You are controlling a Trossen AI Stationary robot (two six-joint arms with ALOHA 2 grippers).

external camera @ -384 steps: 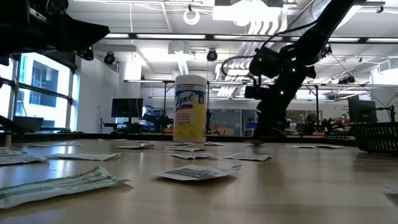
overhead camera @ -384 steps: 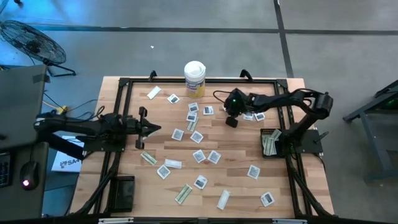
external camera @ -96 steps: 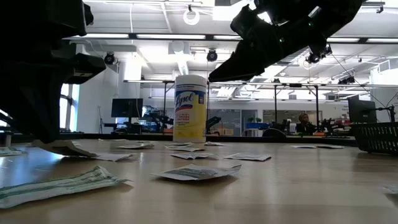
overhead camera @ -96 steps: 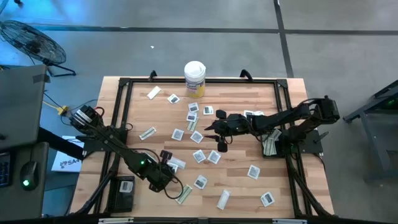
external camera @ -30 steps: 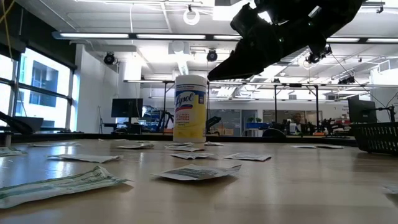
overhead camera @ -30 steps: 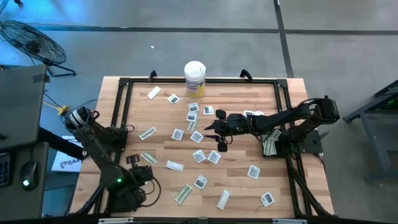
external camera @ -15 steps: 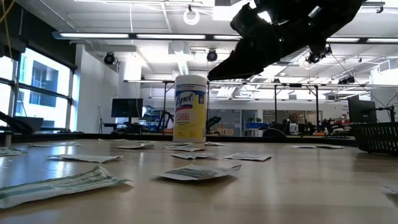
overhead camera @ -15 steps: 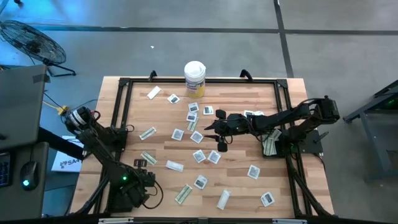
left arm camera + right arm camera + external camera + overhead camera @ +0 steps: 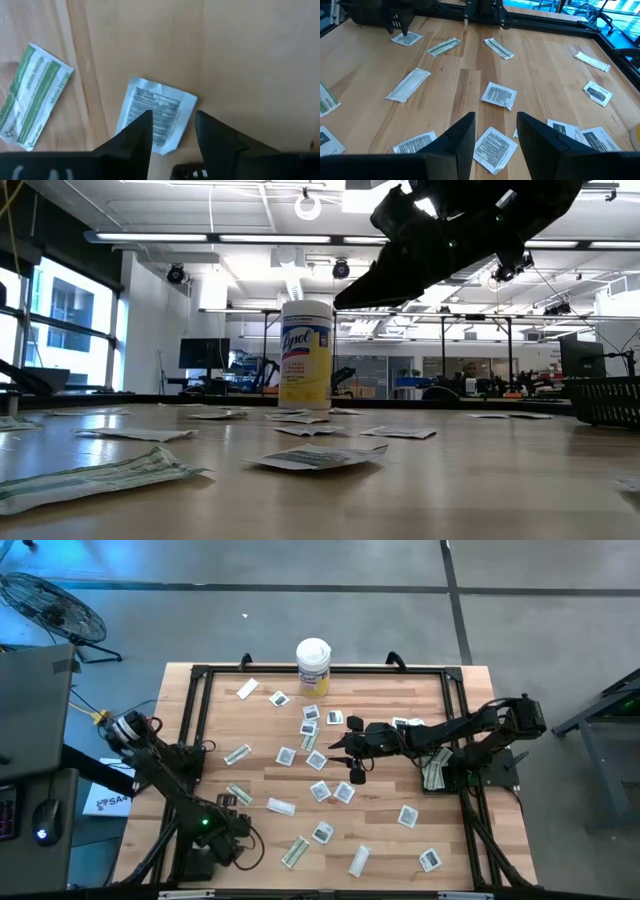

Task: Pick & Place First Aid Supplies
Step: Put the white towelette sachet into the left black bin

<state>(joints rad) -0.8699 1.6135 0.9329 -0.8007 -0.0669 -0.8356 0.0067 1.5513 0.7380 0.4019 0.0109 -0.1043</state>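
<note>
First aid supplies point(image 9: 322, 790) scattered flat across wooden desk point(image 9: 380, 830): square white sachets with dark print, narrow white and green-striped wrappers. One square sachet point(image 9: 156, 112) lies flat below left gripper point(image 9: 172, 131), jaws parted, nothing held, near desk's front-left corner beside green-striped wrapper point(image 9: 34, 95). Right gripper point(image 9: 495, 131) hovers above desk centre, jaws apart, empty. Bare wood open at front right. Lysol canister point(image 9: 313, 666) upright at far edge; dark basket point(image 9: 433, 770) at right edge.
</note>
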